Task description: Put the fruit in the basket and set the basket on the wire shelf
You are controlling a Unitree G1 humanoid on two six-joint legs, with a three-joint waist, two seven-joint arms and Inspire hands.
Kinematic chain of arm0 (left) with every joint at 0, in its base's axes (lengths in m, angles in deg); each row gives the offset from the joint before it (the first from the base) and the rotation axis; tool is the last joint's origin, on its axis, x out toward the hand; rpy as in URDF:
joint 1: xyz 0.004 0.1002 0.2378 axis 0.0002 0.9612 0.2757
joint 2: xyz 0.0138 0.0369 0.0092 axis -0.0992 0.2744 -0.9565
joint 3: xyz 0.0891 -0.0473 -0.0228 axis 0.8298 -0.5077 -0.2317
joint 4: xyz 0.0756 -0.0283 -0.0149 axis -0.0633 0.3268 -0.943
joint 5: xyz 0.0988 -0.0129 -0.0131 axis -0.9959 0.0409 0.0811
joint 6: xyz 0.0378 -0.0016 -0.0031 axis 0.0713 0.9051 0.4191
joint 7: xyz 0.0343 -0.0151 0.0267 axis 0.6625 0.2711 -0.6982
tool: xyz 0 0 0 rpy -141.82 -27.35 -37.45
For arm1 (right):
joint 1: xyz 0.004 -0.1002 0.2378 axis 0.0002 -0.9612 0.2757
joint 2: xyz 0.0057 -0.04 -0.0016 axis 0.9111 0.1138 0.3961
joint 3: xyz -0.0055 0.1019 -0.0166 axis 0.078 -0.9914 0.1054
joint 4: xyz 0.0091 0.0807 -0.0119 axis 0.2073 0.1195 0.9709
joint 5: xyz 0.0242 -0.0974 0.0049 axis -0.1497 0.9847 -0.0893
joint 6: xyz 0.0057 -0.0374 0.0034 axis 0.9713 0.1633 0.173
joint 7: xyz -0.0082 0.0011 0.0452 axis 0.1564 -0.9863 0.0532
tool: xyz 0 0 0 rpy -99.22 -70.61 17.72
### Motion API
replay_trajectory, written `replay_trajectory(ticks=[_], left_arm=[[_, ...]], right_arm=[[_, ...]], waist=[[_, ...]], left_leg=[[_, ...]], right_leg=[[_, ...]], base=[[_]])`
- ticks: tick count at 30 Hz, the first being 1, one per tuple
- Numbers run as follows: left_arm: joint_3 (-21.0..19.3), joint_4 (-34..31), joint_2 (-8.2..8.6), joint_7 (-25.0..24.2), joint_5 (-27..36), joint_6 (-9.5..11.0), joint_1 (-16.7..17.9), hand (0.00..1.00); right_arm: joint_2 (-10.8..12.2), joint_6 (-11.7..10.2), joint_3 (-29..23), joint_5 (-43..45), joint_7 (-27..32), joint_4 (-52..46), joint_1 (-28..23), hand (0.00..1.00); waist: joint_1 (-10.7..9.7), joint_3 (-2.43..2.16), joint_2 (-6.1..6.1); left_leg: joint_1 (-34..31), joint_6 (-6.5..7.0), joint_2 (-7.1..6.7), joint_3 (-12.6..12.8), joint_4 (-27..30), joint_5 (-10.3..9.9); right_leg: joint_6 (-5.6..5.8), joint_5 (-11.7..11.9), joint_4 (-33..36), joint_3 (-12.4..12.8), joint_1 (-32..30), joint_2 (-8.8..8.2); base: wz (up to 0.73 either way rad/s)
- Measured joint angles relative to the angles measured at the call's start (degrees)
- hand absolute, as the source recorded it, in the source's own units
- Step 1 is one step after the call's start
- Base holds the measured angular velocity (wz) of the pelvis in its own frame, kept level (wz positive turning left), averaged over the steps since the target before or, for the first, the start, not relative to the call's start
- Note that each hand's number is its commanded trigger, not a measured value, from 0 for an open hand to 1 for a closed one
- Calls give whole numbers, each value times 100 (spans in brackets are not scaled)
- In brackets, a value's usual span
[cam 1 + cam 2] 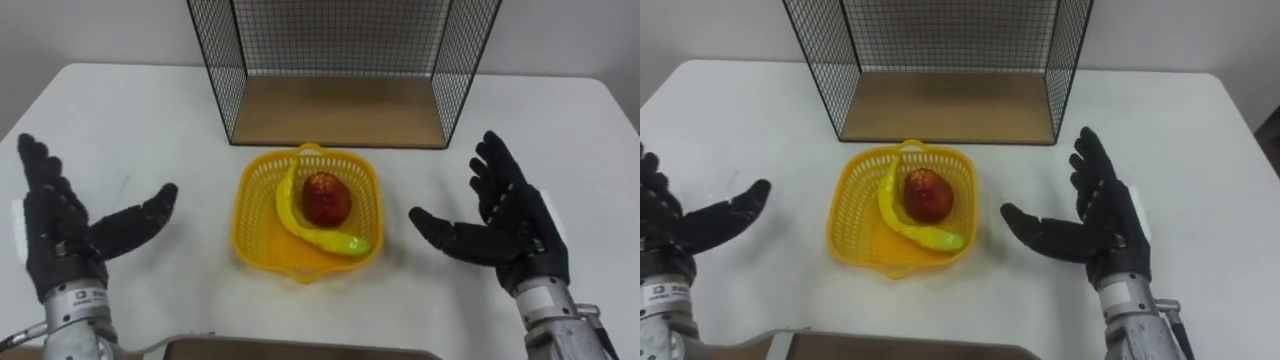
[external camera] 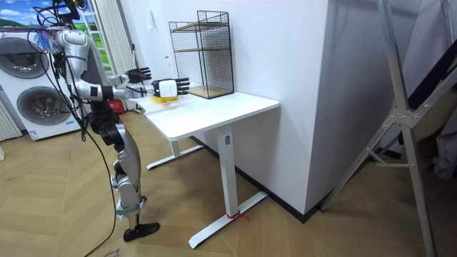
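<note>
The yellow basket (image 1: 246, 215) sits on the white worktop (image 1: 130, 130) just in front of the wire shelf (image 1: 340, 110). In the basket, 1 banana (image 1: 300, 226) curls against 1 red apple (image 1: 326, 198). The left hand (image 1: 60, 238) and right hand (image 1: 512, 232) flank the basket, apart from it, both released with fingers spread.

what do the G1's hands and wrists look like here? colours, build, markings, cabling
Left hand and right hand are both matte black and human-shaped, with segmented fingers. Each sits on a silver-grey metal wrist cylinder; the left one bears a small printed label. A dark cable runs beside the right wrist. The room view shows a white tag at the back of one hand.
</note>
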Motion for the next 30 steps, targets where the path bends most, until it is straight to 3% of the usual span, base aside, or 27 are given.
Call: replay_trajectory(ticks=[6, 18, 30], left_arm=[[337, 70, 89, -549, 474, 0, -14, 0], [952, 472, 82, -1520, 480, -16, -16, 0], [1124, 685, 99, -1859, 709, -16, -17, 0]], right_arm=[[158, -1, 149, -294, -337, 10, 130, 0], [260, 4, 698, -498, -874, 371, 373, 0], [367, 2, 984, -743, -889, 438, 531, 0]], waist=[[-75, 24, -38], [-98, 35, -43], [-118, 56, -132]], left_leg=[[6, 0, 1, 52, 11, 0], [10, 2, 11, 137, 1, 1], [-19, 4, 10, 197, -12, 2]], right_leg=[[-1, 1, 2, 55, -9, 1], [-5, 4, 86, 153, -95, 0], [-8, 6, 98, 221, -169, 2]], base=[[-3], [-3], [-3]])
